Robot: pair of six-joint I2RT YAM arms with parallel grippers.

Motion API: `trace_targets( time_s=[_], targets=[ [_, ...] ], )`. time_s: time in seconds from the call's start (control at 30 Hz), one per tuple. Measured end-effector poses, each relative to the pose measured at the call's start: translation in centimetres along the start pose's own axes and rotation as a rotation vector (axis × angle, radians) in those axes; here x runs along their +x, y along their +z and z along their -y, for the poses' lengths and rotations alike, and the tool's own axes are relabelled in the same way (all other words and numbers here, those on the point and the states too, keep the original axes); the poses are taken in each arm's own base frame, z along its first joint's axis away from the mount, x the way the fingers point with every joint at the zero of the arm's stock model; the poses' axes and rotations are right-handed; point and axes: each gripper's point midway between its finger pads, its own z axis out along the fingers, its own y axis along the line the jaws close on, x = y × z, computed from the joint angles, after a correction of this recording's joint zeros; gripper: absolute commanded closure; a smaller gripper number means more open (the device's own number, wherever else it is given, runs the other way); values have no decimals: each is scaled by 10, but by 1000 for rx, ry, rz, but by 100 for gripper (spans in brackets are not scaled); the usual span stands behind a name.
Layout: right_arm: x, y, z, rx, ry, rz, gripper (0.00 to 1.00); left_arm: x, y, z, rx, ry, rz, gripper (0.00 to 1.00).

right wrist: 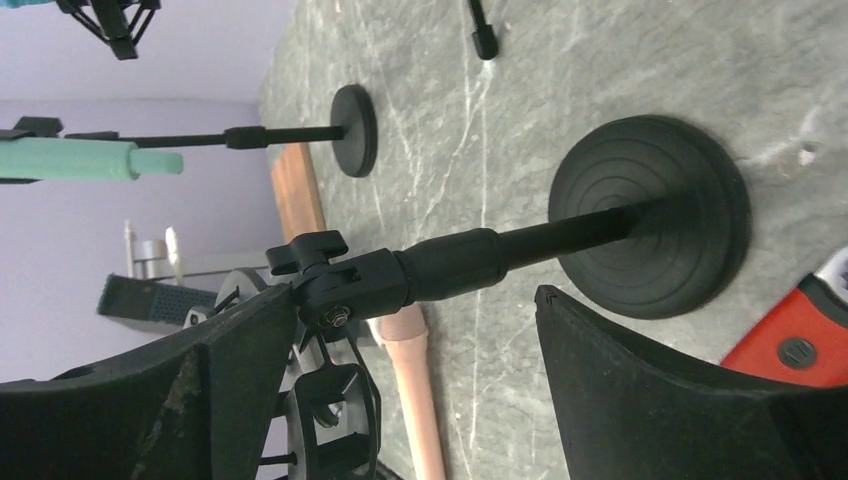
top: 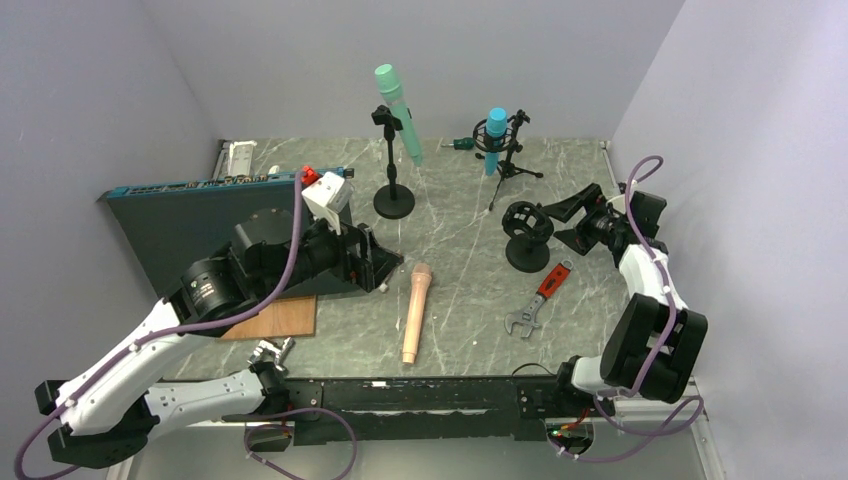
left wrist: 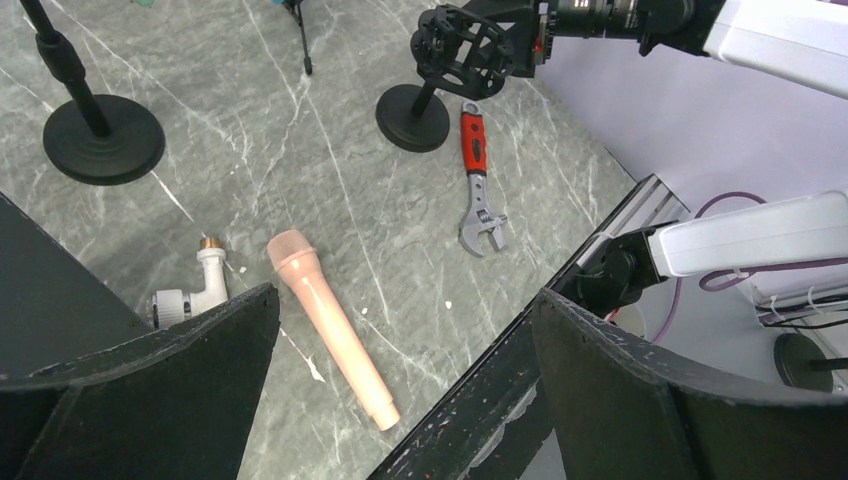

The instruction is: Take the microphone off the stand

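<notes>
- The peach microphone (top: 415, 312) lies flat on the bench (top: 460, 290), off the empty stand (top: 527, 250) and well to that stand's left.
- Its long axis runs roughly from the near edge toward the far wall. The head is at the far end, leaning slightly toward the stand, and the tail is at the near end.
- It is one pale peach colour all over. It has a wider rounded head, a thin collar below it, and a smooth body that narrows toward a blunt tail.
- The empty stand is black, with a round ribbed base, a short pole and a bare cage mount on top.
- The right tool (top: 556, 222) is released. Its jaws are spread to either side of the stand's clamp joint, and contact cannot be told.
- The left tool (top: 383, 262) is also released and grasps nothing. It hangs left of the microphone's head, farther from the stand.
- A red-handled wrench (top: 540, 297) lies just beside the stand's base, on its near side.
</notes>
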Motion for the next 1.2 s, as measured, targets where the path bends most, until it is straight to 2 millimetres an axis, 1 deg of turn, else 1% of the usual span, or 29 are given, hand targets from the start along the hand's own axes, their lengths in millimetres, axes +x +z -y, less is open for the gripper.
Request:
trace_targets(
  time_s=[0.1, 0.2, 0.3, 0.43, 0.53, 0.67, 0.7, 0.73, 0.83, 0.93, 1.0, 1.1, 1.17, 1.2],
  targets=[
    [-2, -6, 1, 50, -6, 25, 7, 3, 4, 0, 1, 1, -15, 1],
    [-10, -12, 0, 122, -20, 56, 5, 4, 5, 1, 7, 1, -21, 1],
    [-20, -19, 0, 177, -29, 103, 4, 4, 4, 3, 14, 2, -19, 1],
    [-22, -25, 1, 206, -18, 128, 4, 1, 2, 4, 24, 4, -6, 1],
    [-23, -27, 6, 245, 9, 135, 13, -1, 0, 5, 28, 4, -1, 1],
    [-27, -31, 20, 315, 39, 167, 37, -3, -5, 6, 34, 3, 12, 1],
    [-27, -32, 24, 328, 43, 174, 40, -4, -7, 6, 36, 3, 18, 1],
    [-26, -32, 30, 342, 46, 175, 40, -4, -8, 6, 38, 2, 23, 1],
    [-9, -27, 50, 373, 71, 141, 40, -6, -14, 6, 43, 3, 37, 1],
    [18, -16, 71, 396, 97, 72, 46, -7, -16, 6, 46, 4, 43, 1],
    [38, -10, 79, 398, 108, 27, 50, -8, -17, 7, 48, 4, 46, 1],
    [60, 1, 82, 363, 105, -13, 57, -4, -15, 6, 45, 4, 38, 1],
    [73, 14, 78, 326, 87, -30, 60, -2, -14, 5, 43, 4, 33, 1],
    [82, 22, 73, 300, 69, -42, 61, -2, -14, 4, 42, 4, 31, 1]
  ],
)
